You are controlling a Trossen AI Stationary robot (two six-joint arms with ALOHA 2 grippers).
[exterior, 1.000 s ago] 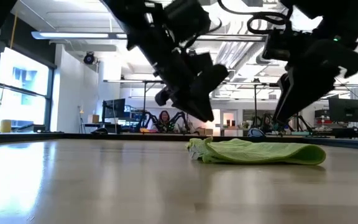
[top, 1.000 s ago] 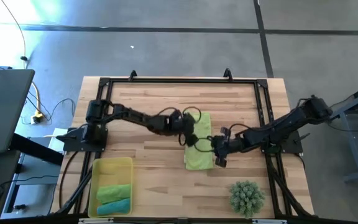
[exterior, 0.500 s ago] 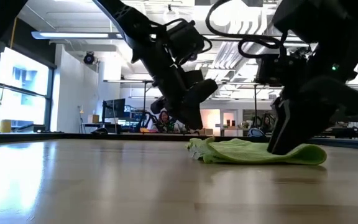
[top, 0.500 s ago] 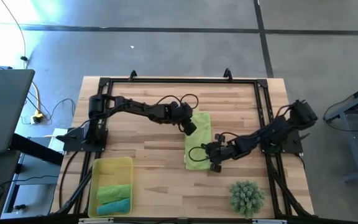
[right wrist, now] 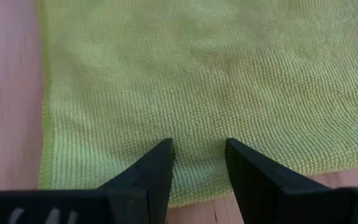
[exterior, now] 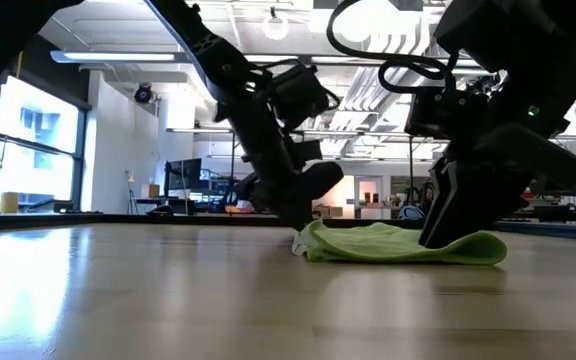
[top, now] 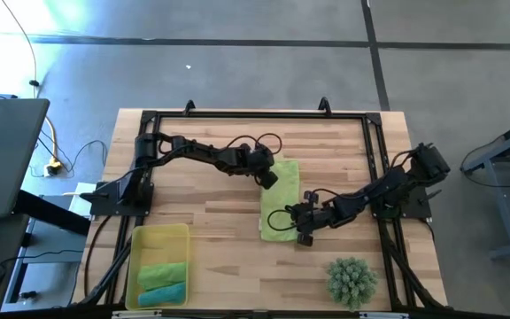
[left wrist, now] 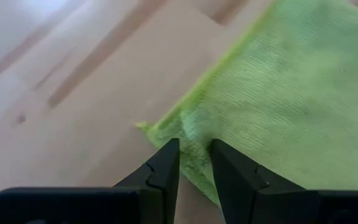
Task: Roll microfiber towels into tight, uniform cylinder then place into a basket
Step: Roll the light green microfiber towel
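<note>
One lime green towel (top: 280,202) lies spread flat on the table. My left gripper (top: 269,177) is down at its far left corner, its fingers close together with cloth between them (left wrist: 194,155). My right gripper (top: 298,228) is open, with its fingertips set down on the towel by its near right edge (right wrist: 197,155). The yellow basket (top: 177,232) stands at the table's near left. In it lie a rolled lime green towel (top: 161,274) and a teal towel (top: 163,294). My left gripper rests its two fingertips, slightly apart, on the towel's edge beside the far left corner (left wrist: 188,134), slanting down from the table's left. The cloth wrinkles a little there, and the rest of the towel lies on the table. My right gripper's two fingertips (right wrist: 160,158) rest on the towel's top just inside its near right edge (right wrist: 197,186), slanting down from the right. Flat cloth shows between them, and the towel lies on the table.
A spiky green ball-shaped plant (top: 351,280) stands at the near right, close to my right arm. A black frame (top: 255,114) runs round the table's edges. Bare wood lies between the towel and the basket.
Both grippers have come down onto the towel. My left gripper went down to its far left corner. My right gripper went down and toward the near left, onto its near right edge. The towel has slid slightly toward the table's left.
</note>
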